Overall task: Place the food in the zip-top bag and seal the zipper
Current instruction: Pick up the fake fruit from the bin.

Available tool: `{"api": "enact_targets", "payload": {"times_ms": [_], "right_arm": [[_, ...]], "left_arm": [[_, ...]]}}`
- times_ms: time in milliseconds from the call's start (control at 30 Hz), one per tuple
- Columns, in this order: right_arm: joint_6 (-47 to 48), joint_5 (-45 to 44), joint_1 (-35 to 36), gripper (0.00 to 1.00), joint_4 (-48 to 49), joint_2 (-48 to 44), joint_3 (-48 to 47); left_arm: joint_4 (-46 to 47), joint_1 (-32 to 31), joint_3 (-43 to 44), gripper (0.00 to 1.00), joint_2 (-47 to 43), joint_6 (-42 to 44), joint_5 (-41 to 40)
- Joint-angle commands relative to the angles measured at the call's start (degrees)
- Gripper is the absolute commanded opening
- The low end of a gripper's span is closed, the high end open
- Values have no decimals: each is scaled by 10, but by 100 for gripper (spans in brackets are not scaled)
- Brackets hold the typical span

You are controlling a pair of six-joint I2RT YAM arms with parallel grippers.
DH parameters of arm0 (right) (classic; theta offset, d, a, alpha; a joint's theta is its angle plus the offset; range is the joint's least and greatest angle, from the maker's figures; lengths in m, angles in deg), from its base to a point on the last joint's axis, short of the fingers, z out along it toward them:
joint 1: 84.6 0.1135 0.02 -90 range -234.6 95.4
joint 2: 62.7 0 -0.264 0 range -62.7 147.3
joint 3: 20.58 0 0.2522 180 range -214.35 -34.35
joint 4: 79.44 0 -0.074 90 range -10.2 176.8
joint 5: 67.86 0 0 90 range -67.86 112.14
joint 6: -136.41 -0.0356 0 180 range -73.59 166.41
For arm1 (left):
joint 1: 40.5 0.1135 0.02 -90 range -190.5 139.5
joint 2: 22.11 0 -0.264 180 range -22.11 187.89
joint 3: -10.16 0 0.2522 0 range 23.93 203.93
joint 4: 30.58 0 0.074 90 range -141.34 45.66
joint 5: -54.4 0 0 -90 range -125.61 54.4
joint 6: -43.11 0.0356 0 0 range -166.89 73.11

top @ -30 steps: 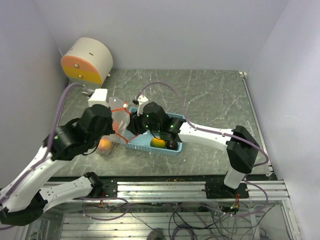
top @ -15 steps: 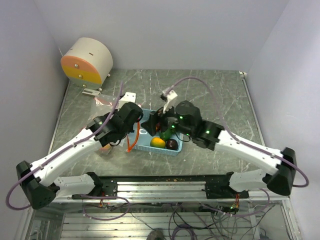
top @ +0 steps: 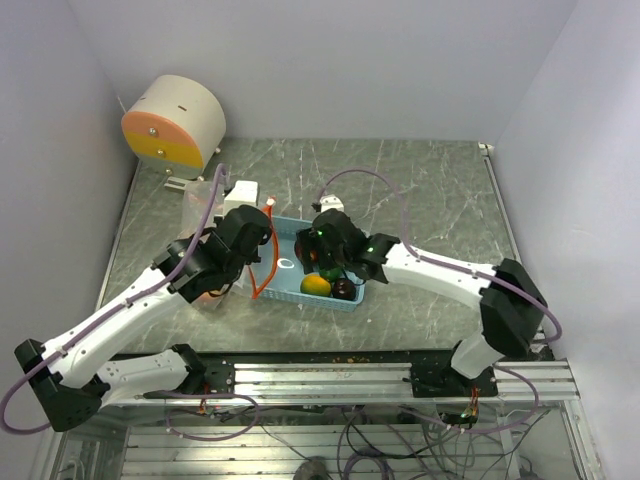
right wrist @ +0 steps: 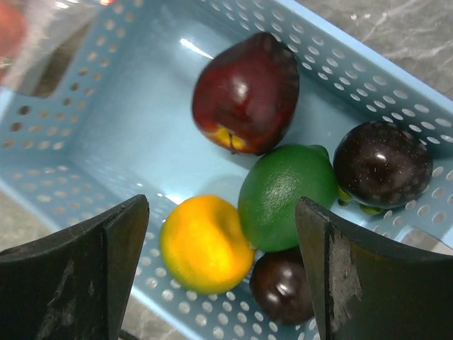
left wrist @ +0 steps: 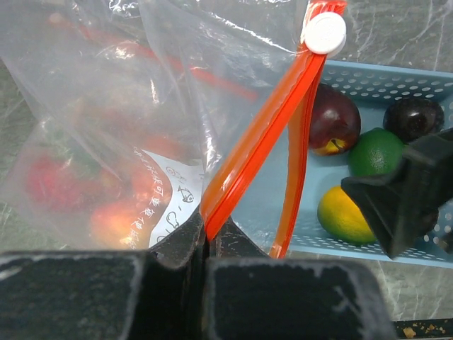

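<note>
The light blue basket (right wrist: 113,120) on the bench (top: 430,190) holds five glossy pieces: a dark red apple (right wrist: 246,92) with a yellow patch, a green piece (right wrist: 283,195) touching it, a yellow-orange piece (right wrist: 204,244) beside that, and two dark purple pieces (right wrist: 382,164), one at the far wall and one at the near rim. My right pincer (right wrist: 221,209) hangs over them with its fingers wide apart, touching nothing. The clear zip-top bag (left wrist: 92,85) lies just left of the basket. Red and orange pieces (left wrist: 113,212) sit inside, blurred by the plastic. My left pincer (left wrist: 210,237) is clamped on one orange strip of the zipper (left wrist: 262,134). The two strips part below the white slider (left wrist: 324,32).
</note>
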Motion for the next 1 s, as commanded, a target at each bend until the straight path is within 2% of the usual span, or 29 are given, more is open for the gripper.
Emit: {"api": "enact_targets", "payload": {"times_ms": [0, 67, 133, 467, 633, 833, 900, 967], "right_arm": [[-28, -6, -18, 85, 23, 43, -15], [-24, -10, -19, 94, 42, 71, -23], [-23, -22, -19, 96, 57, 96, -35], [-9, -42, -21, 95, 98, 201, -91], [-11, -42, -28, 92, 108, 235, -96], [0, -42, -31, 78, 155, 229, -62], [14, -29, -33, 62, 170, 218, -50], [25, -31, -34, 53, 171, 198, -39]], "left_arm": [[4, 3, -6, 7, -14, 10, -16], [8, 3, -11, 7, -19, 12, -17], [9, 4, -14, 7, -23, 13, -18], [16, 4, -23, 7, -36, 21, -11], [15, 4, -28, 7, -40, 20, -11], [17, 4, -31, 7, -40, 19, -9], [18, 4, -32, 7, -38, 18, -8], [17, 4, -34, 7, -36, 17, -9]]}}
